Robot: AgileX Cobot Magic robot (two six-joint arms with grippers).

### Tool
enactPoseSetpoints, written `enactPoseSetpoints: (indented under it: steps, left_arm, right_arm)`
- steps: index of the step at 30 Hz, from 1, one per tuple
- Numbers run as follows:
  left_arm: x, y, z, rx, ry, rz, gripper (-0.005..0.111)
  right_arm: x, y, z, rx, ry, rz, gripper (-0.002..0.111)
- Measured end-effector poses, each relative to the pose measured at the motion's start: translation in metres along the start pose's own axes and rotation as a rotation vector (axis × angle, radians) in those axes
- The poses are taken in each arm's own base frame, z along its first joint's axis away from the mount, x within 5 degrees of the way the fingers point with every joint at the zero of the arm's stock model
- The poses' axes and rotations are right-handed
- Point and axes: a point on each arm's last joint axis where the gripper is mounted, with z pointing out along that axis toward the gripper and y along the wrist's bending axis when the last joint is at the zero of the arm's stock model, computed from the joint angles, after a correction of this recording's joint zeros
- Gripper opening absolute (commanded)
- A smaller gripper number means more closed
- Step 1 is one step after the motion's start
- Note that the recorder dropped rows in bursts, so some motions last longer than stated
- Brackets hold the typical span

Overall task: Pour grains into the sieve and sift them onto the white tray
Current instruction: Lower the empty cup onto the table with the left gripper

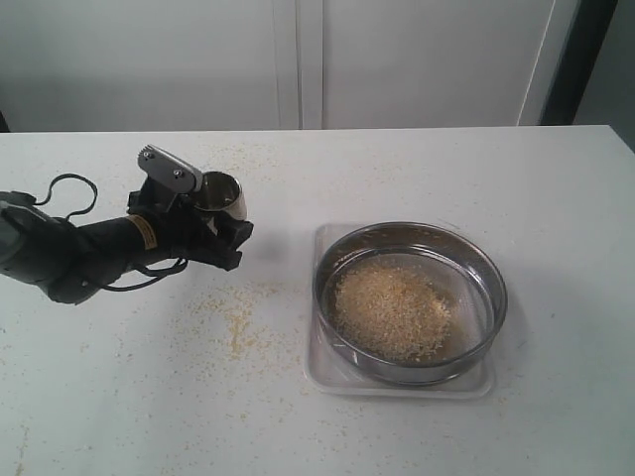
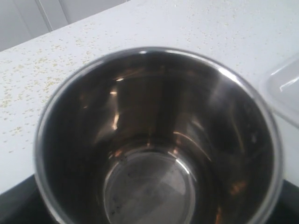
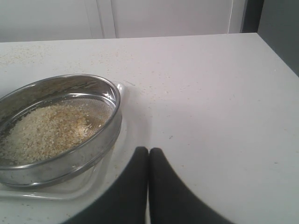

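Most of the grains (image 1: 392, 309) lie heaped in the sieve (image 1: 493, 297), which sits on the white tray (image 1: 319, 369). The left gripper (image 1: 203, 213) clasps an empty steel cup (image 1: 226, 193) well aside, and the right gripper (image 3: 148, 154) is closed on nothing near the tray. The sieve looks rigid, light and slick, so pinching its upright wall firmly seems best.
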Motion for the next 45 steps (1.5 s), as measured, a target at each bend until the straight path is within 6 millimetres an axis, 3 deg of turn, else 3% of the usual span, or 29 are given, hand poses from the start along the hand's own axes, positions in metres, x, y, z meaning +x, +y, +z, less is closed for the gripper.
enactPoseSetpoints:
  steps: [15, 22, 24, 32, 39, 45]
  left_arm:
    - [0.012, -0.002, 0.002, 0.018, 0.064, 0.017, 0.003]
    - [0.013, -0.002, 0.003, 0.018, 0.069, 0.007, 0.047]
    - [0.013, -0.002, 0.003, 0.018, 0.071, 0.007, 0.054]
    - [0.016, -0.002, 0.002, 0.013, 0.103, 0.004, 0.068]
    - [0.016, -0.002, 0.002, 0.012, 0.11, 0.002, 0.105]
    - [0.016, -0.002, 0.002, 0.011, 0.112, 0.0, 0.105]
  right_arm:
    - [0.0, 0.0, 0.0, 0.0, 0.0, 0.0, 0.0]
    - [0.0, 0.0, 0.0, 0.0, 0.0, 0.0, 0.0]
    - [0.0, 0.0, 0.0, 0.0, 0.0, 0.0, 0.0]
    - [0.0, 0.0, 0.0, 0.0, 0.0, 0.0, 0.0]
    - [0.0, 0.0, 0.0, 0.0, 0.0, 0.0, 0.0]
    - [0.0, 0.0, 0.0, 0.0, 0.0, 0.0, 0.0]
